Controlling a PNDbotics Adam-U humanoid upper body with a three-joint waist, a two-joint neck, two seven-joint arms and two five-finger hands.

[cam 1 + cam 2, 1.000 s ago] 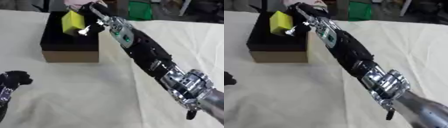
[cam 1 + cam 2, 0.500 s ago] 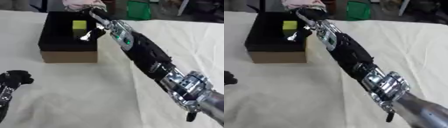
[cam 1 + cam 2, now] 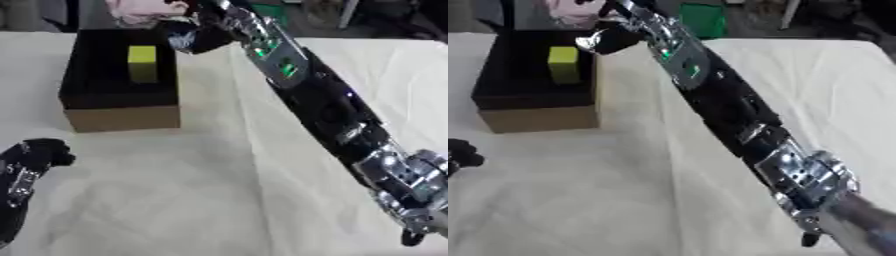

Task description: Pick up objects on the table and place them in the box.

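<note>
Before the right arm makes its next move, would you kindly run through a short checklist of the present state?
1. Yellow block lying inside the box: ok.
2. Right hand clear of the block, at the box's far right corner: ok.
3. Right hand's fingers open: ok.
4. Left hand out of the way, at the lower left: ok.
5. More objects waiting on the cloth: none in view.
</note>
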